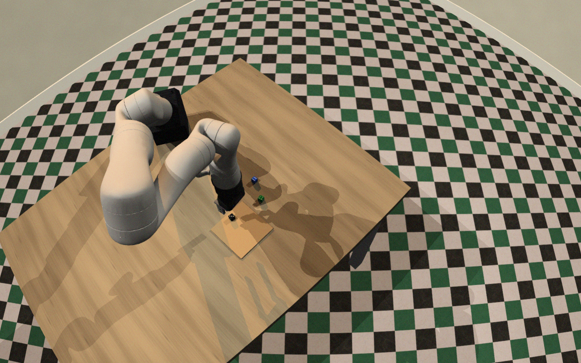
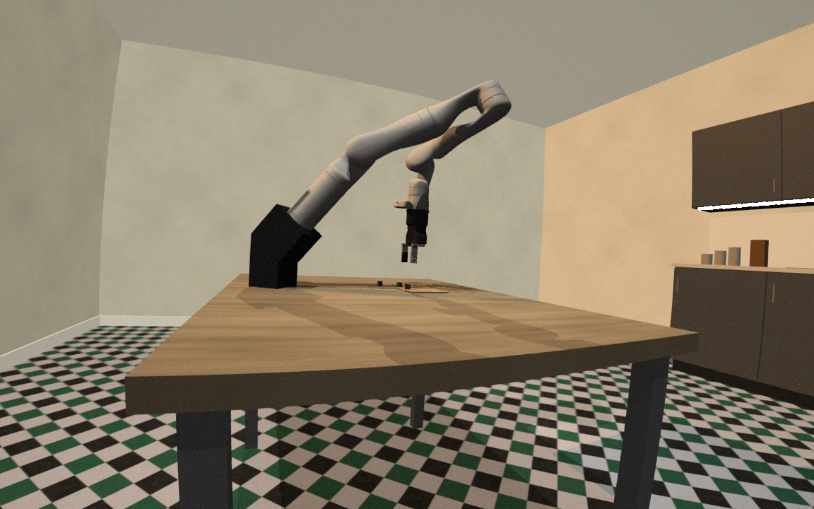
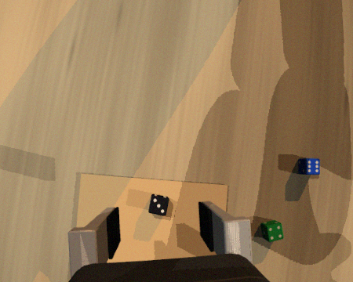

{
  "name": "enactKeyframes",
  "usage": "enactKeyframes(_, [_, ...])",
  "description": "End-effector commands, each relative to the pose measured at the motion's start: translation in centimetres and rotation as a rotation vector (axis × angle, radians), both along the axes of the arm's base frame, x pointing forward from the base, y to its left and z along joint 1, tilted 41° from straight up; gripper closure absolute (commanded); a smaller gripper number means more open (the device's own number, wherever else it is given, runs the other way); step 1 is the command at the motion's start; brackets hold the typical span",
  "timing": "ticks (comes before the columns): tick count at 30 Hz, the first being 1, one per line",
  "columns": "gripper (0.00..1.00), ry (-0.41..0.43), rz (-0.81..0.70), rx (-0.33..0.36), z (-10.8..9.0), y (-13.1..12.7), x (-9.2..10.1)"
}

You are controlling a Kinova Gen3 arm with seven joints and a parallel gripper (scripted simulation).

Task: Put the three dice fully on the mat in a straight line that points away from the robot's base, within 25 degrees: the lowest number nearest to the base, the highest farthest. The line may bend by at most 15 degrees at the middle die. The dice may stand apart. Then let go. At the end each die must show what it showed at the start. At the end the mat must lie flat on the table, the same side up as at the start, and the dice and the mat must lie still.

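A black die (image 1: 231, 217) (image 2: 407, 286) (image 3: 159, 205) showing three lies on the tan mat (image 1: 247, 239) (image 2: 430, 290) (image 3: 95, 193), near the middle of the mat's edge closest to the robot base. A green die (image 1: 260, 198) (image 2: 398, 284) (image 3: 273, 231) and a blue die (image 1: 253, 180) (image 2: 379, 283) (image 3: 308, 166) showing six lie on the bare table beside the mat. My gripper (image 2: 413, 254) (image 3: 159, 222) is open and empty. It hangs well above the black die.
The black robot base (image 1: 170, 115) (image 2: 277, 249) stands at the table's far side. The wooden table (image 1: 103, 280) (image 2: 365, 341) spreads wide around the mat. A kitchen counter with small jars (image 2: 729, 256) stands along the right wall.
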State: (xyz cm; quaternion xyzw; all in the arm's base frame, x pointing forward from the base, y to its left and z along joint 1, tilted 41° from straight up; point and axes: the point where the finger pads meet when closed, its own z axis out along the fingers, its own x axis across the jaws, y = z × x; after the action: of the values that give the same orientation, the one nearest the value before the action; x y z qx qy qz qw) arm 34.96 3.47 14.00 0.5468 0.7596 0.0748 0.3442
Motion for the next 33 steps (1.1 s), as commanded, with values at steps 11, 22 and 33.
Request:
enactKeyframes(11, [0.0, 0.071, 0.195, -0.15, -0.25, 0.28, 0.11])
enactKeyframes(22, [0.0, 0.144, 0.4, -0.31, -0.38, 0.52, 0.38])
enactKeyframes(33, [0.0, 0.238, 0.668, -0.521, -0.52, 1.05, 0.86])
